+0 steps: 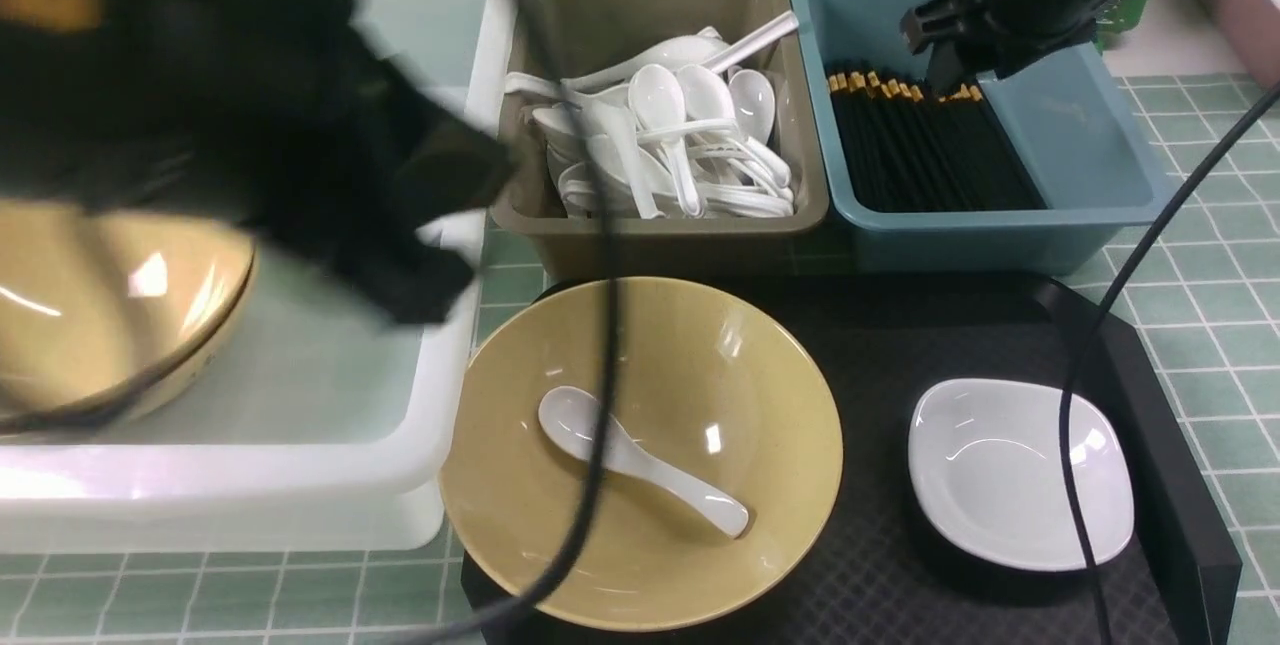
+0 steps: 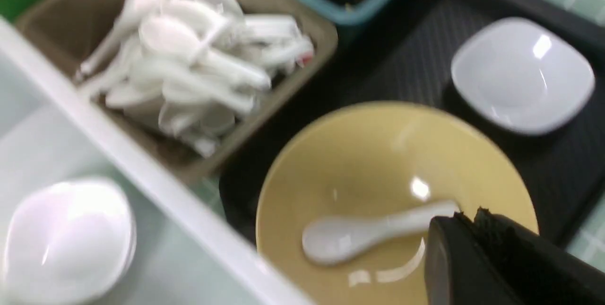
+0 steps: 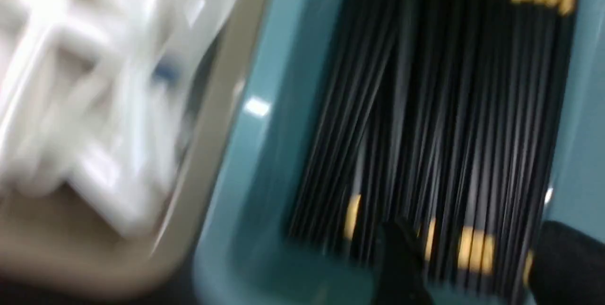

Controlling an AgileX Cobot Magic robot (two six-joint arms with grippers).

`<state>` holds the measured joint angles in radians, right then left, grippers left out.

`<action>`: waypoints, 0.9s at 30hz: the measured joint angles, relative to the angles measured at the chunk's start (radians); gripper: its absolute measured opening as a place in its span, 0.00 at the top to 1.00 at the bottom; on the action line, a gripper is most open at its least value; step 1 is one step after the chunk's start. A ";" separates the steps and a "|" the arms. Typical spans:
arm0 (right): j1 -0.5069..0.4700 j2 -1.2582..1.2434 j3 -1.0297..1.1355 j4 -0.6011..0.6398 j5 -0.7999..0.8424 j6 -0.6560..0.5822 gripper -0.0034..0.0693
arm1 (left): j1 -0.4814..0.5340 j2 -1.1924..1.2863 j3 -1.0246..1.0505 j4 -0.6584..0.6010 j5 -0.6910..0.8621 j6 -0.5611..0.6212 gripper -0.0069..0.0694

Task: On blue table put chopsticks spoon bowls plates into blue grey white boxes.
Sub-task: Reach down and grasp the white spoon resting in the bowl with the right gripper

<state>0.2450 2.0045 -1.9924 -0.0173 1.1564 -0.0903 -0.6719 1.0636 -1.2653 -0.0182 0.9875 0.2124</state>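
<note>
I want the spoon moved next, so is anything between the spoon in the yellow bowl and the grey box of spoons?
Nothing visible blocks it. The spoon lies alone in the bowl, and the grey box stands open right behind it. A black cable crosses the front view there, depth unclear.

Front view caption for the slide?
Right gripper open over black chopsticks in slate-blue bin; white soup spoon lies in tan bowl on black tray.

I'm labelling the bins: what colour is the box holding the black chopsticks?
Slate blue; the box shows best in the front view.
</note>
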 joint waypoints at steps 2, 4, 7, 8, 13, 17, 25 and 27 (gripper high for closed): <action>0.047 -0.039 0.000 0.005 0.069 -0.056 0.39 | 0.000 -0.087 0.048 0.010 0.050 -0.002 0.91; 0.089 -0.067 0.012 0.017 0.077 -0.081 0.39 | 0.000 -0.152 0.098 0.011 0.064 -0.014 0.91; 0.156 -0.113 0.039 0.048 0.084 -0.099 0.39 | 0.000 -0.238 0.178 0.011 0.071 -0.041 0.91; 0.206 -0.135 0.058 0.072 0.086 -0.111 0.39 | 0.000 -0.293 0.234 0.011 0.071 -0.062 0.91; 0.341 -0.170 0.110 0.099 0.087 -0.128 0.39 | 0.000 -0.411 0.369 0.011 0.040 -0.084 0.91; 0.460 -0.170 0.190 0.102 0.087 -0.145 0.39 | 0.000 -0.483 0.466 0.011 -0.002 -0.087 0.91; 0.554 -0.085 0.308 0.102 0.084 -0.171 0.38 | 0.000 -0.509 0.515 0.018 -0.053 -0.095 0.91; 0.554 -0.056 0.311 0.098 0.081 -0.176 0.37 | 0.000 -0.509 0.515 0.018 -0.072 -0.095 0.91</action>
<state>0.7991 1.9485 -1.6815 0.0810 1.2373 -0.2666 -0.6719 0.5546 -0.7507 0.0000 0.9155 0.1174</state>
